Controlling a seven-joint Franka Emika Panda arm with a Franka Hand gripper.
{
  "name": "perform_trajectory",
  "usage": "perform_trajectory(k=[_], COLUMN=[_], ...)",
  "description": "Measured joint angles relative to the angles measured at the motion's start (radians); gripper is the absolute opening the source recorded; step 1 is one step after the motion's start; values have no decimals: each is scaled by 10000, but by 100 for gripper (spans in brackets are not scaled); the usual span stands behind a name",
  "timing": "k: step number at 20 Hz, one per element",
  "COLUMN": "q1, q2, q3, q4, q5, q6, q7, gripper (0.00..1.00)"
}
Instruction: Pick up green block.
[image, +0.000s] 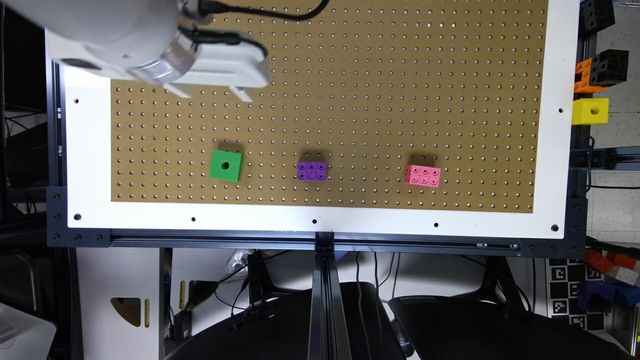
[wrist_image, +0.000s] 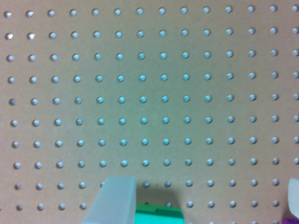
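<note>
my work surface is a brown pegboard (image: 350, 100) set in a white frame (image: 320, 220). three pieces sit on it in a row, well apart: the green block (image: 225, 165) toward the exterior view's left, a purple brick (image: 312, 171) in the middle, a pink brick (image: 423, 175) toward the right.

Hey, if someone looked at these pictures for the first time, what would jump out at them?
Three bright blocks in a row on the brown pegboard: the green block at the exterior view's left, a purple brick in the middle, a pink brick at the right. The white gripper hangs open above the board, apart from the green block. A yellow cube sits off the board's right edge.
</note>
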Motion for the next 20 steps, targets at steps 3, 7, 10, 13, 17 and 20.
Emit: perform_trajectory(k=[3,7,10,13,17,20], q1=[-209,-277,-289,-278,-274,-273], q2=[593,1104,1327,1615,2033,2135], q3=[-1,-1,1,32,116,134], q4=[645,1254,1579,1978,2484,2573], q5=[-4,-32,-41,-41,-41,-41], q6=[-8,-41,-54,-64,-122,-142], q7=[-199,-221,-222,-222,-222,-222], gripper=[100,100,100,100,100,100])
